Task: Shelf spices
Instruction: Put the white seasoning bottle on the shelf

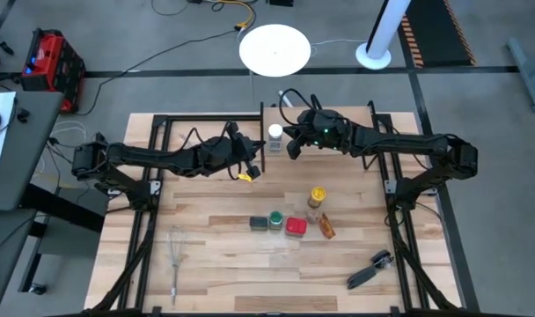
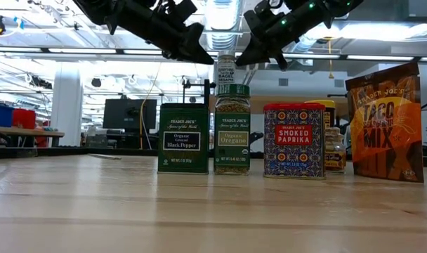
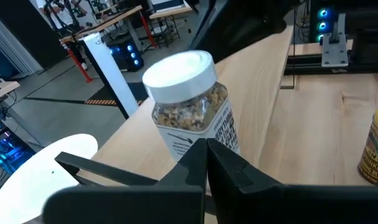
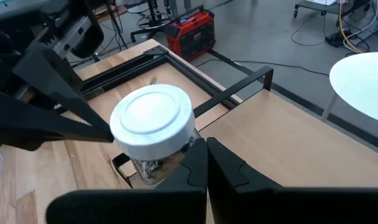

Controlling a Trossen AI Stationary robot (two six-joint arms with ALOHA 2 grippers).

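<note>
A white-capped spice jar [image 1: 274, 135] stands upright on the shelf's pale board [image 1: 338, 119], near its left end. My left gripper [image 1: 250, 165] and my right gripper [image 1: 294, 148] are both shut and flank the jar, one on each side of it. On the table in front stand a dark square tin [image 2: 184, 138], a green-capped jar [image 2: 232, 130], a red tin [image 2: 294, 140] and a yellow-capped jar [image 1: 317, 195]. An orange packet [image 2: 384, 123] stands beside them. My left gripper's shut fingertips [image 4: 96, 124] are beside the jar's body, well below the white cap [image 4: 117, 140]. They come nearly level from the table's left. The jar stands upright on the board. My right gripper's shut fingertips [image 4: 198, 152] are close by the jar's cap end, higher up on its opposite side. They slant slightly downward from the table's right. The fingers themselves hide whether they touch the jar.
A wire whisk [image 1: 176, 260] lies at the table's near left, a black-handled tool [image 1: 370, 269] at the near right. A black metal frame [image 1: 206, 117] runs along the far edge left of the shelf. The board to the jar's right is bare.
</note>
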